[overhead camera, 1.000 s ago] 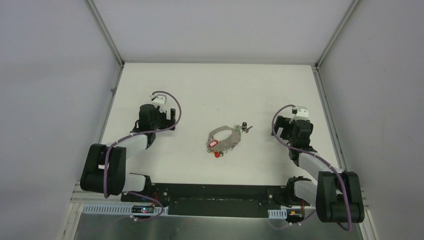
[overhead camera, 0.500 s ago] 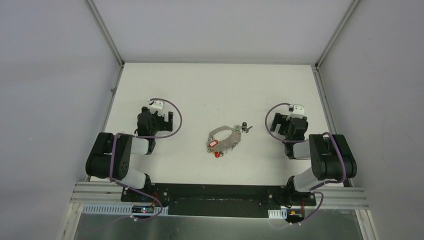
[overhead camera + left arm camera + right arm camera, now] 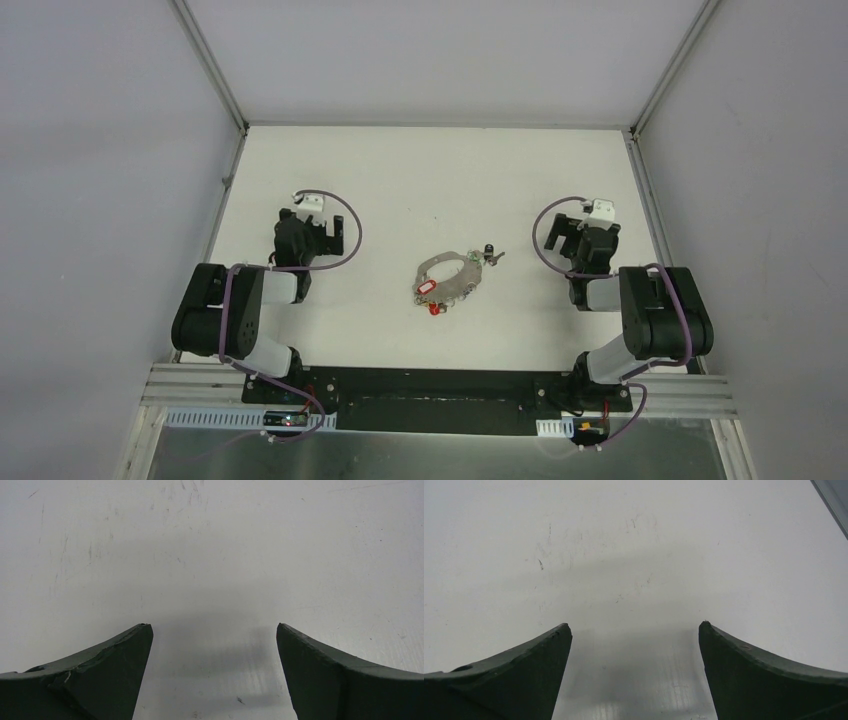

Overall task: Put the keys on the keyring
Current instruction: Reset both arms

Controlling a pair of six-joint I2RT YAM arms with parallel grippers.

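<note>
Because both arms sit folded back at their own sides of the white desk, the large, flat grey metal keyring lies alone in the middle, well apart from either. It is an uneven oval loop lying flat, with its long axis slanting from near-left to far-right. From the left arm's fingers the ring lies to the right and slightly nearer the bases. From the right arm's fingers it lies to the left. The two arms look about equally far from it, though the far-right end of the loop tips toward the right arm. Small silver keys with bright red plastic heads rest at the near-left end, touching or overlapping the broad band. Whether any is already threaded on is too small to tell. A small dark piece sits just beside the far-right end. Both pairs of dark, wedge-shaped fingers are spread wide and hold nothing. Each wrist view shows only bare desk between them, matte white with faint scratches. A broad, flat band and flat keys on a smooth surface will likely be awkward to pinch.
</note>
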